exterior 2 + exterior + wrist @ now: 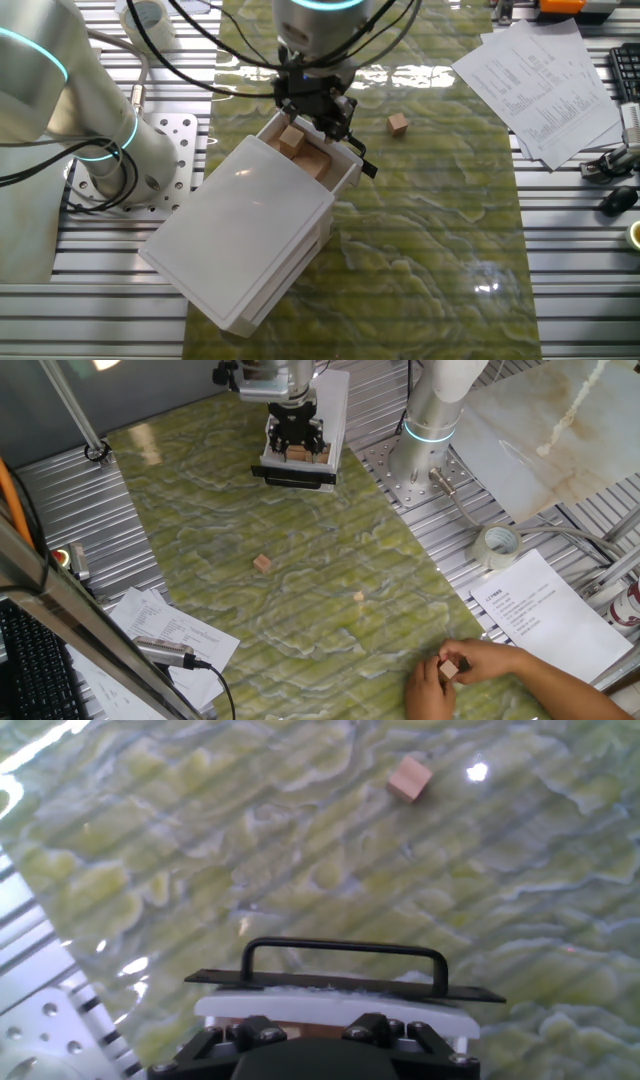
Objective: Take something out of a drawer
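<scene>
The white box [240, 230] lies at the table's far end with its drawer [343, 172] pulled out, black bar handle [345, 950] facing the table. Light-tan wooden blocks [291, 140] lie in the drawer. My gripper [296, 448] hangs straight above the drawer, its fingers still above the blocks. The fingers stand wide apart; the gripper looks open. In the hand view, wood [310, 1032] shows between the finger bases, and the fingertips are hidden.
Loose blocks lie on the green mat [262, 563] [358, 597]; one of them shows as a loose block [410, 778] in the hand view. A person's hand [480, 665] holds another block [449, 669] at the near edge. The arm base [430, 430], a tape roll [497, 545] and papers [545, 610] stand to the right.
</scene>
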{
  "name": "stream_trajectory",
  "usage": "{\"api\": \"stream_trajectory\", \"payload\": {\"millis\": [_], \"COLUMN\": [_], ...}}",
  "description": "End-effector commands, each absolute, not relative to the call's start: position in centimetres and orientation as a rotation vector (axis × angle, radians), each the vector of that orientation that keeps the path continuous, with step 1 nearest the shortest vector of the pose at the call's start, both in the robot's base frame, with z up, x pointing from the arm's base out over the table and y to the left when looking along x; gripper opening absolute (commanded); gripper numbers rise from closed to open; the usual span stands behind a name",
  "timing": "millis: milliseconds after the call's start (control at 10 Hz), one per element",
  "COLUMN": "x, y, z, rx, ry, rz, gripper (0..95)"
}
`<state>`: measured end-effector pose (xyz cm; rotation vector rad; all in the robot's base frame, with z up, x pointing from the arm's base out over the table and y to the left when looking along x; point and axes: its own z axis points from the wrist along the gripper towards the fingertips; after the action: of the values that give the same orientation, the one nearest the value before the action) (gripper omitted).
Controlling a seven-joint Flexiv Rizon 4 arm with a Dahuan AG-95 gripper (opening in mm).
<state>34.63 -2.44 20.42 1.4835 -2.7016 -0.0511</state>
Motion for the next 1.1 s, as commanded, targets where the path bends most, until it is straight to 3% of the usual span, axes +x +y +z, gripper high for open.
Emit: {"api": "stream_trajectory", "payload": {"millis": [100, 1100], "x": [34.9, 34.8], "y": [-2.4, -4.2], "z": [20.4, 19.2], "rx": [1.467, 1.312], "ry": [-2.706, -2.782], "rz": [-0.03, -0.029], "gripper": [57.0, 57.0]}}
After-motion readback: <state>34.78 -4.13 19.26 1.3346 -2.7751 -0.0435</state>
